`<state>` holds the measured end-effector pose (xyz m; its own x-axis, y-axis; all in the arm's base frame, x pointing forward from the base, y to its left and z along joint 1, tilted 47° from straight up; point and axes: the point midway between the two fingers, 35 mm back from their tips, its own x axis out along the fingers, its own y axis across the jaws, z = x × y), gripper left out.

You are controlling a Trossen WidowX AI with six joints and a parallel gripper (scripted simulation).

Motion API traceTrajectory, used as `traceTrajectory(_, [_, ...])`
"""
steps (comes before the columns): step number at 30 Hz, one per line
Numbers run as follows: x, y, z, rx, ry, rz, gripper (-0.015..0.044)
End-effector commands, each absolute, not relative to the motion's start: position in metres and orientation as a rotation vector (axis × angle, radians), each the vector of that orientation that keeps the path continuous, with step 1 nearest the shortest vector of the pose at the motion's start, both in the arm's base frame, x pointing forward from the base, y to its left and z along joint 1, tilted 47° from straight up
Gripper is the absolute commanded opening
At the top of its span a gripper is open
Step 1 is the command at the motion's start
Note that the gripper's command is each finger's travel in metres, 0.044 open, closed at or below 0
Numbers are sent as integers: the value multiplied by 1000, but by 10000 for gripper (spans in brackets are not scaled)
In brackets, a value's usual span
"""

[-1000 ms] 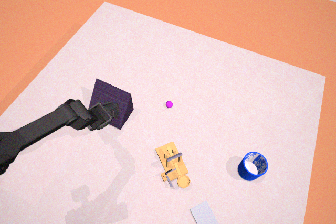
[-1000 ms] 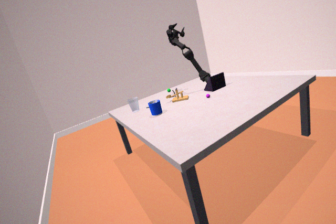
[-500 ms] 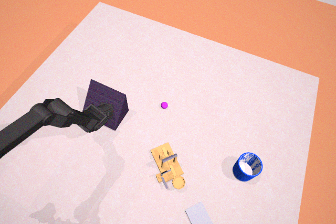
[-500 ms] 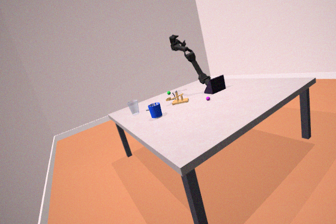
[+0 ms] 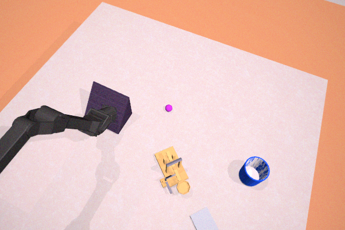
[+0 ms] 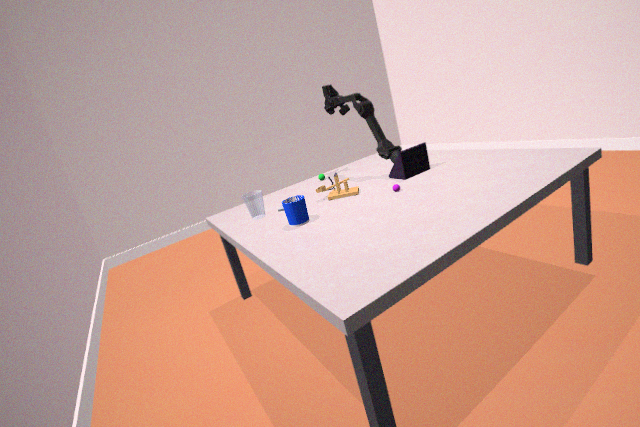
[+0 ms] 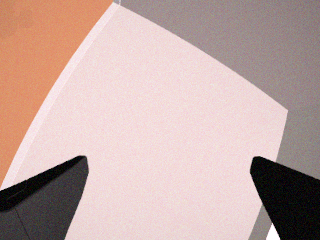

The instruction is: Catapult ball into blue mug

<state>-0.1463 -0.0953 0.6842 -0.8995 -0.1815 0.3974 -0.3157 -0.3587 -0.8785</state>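
While a clear tumbler (image 6: 254,204) and a blue mug (image 5: 250,175) (image 6: 296,211) stand upright at left, a black robot arm (image 5: 44,120) (image 6: 377,130) stretches over a pale table (image 5: 222,82) (image 6: 413,246).
Seen from across the room, left to right: the tumbler and the mug stand apart; a green ball (image 6: 321,176) rests behind a wooden catapult (image 5: 182,173) (image 6: 343,194), while the gripper (image 6: 336,110) (image 7: 171,166) hangs high, fingers spread wide and holding nothing. The catapult's round cup sits unloaded, while a magenta ball (image 5: 168,107) (image 6: 396,187) rests on the tabletop, between the catapult and a dark wedge-shaped block (image 5: 110,93) (image 6: 416,161) at right.
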Motion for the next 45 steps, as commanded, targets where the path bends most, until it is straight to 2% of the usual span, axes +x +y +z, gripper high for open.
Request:
traceTrajectory(1, [-140, -133, 672, 772, -1740, 2532, 440])
traceTrajectory(12, [-95, -238, 628, 1035, -1784, 2857, 440])
traceTrajectory(25, [8, -326, 555, 1252, -1878, 3254, 440])
traceTrajectory(35, [113, -352, 482, 1339, -2082, 3507, 440])
traceTrajectory(41, [178, -347, 432, 1367, -2338, 3565, 440])
traceTrajectory(45, [217, -334, 395, 1216, -2447, 3671, 440])
